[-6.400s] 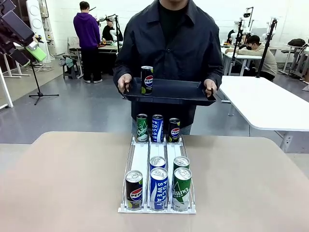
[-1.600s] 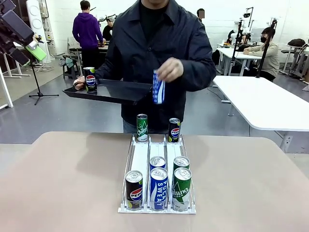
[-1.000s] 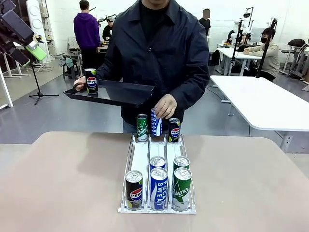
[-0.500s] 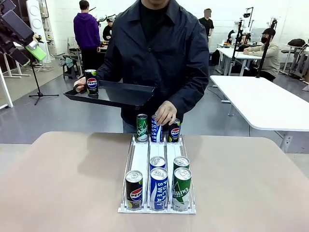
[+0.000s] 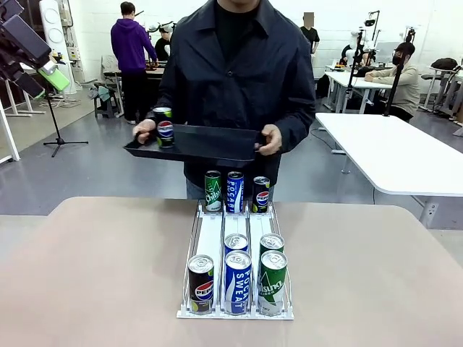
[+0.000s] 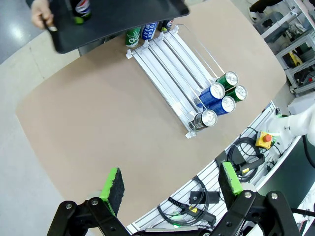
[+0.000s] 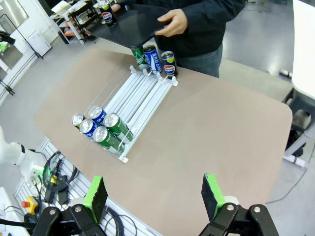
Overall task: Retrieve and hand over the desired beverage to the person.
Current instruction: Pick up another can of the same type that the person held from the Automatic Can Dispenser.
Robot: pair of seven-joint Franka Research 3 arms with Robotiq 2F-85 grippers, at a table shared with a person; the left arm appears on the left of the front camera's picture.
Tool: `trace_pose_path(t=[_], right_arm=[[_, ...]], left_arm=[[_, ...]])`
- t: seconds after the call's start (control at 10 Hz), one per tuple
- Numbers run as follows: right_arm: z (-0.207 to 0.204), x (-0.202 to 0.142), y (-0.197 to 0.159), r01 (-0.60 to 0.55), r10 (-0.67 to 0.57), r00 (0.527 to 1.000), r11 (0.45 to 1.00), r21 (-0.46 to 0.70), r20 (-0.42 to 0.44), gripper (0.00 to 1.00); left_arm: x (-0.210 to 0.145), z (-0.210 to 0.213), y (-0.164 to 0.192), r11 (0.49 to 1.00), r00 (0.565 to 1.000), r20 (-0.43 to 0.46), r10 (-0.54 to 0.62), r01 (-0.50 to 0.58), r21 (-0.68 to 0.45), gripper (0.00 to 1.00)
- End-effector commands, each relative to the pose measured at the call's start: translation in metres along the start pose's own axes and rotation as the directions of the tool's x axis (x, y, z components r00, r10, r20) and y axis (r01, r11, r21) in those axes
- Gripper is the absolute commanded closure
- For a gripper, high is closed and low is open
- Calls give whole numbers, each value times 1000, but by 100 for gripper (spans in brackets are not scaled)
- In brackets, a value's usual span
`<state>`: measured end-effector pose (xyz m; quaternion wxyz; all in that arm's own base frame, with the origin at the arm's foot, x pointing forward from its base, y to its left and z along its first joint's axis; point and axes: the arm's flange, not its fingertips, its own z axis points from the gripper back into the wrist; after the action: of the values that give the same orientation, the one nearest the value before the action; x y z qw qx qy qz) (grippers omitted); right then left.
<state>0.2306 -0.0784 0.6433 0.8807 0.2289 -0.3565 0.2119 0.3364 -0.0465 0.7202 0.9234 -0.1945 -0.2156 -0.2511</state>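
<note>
Person's head beyond top edge

Tan table [image 5: 94, 275], white three-lane rack [image 5: 210, 235] on it, cans [image 5: 237, 283] inside

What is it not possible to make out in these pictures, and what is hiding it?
Front view: labels of the second-row cans, hidden by the front cans.
Left wrist view: the far cans, partly covered by the tray; the can on the tray, cut off by the top edge.
Right wrist view: print on the front cans, too small to read.
</note>
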Motion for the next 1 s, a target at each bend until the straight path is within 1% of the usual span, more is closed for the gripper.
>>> trace_pose_path(t=[0.0, 0.9], right_arm=[[-1, 0, 0, -15, 15, 1000, 1000, 26, 4, 0], [-1, 0, 0, -15, 15, 1000, 1000, 26, 4, 0]], left_arm=[[0, 2, 2, 1000, 1000, -1, -2, 2, -15, 0], [0, 2, 2, 1000, 1000, -1, -2, 2, -15, 0]])
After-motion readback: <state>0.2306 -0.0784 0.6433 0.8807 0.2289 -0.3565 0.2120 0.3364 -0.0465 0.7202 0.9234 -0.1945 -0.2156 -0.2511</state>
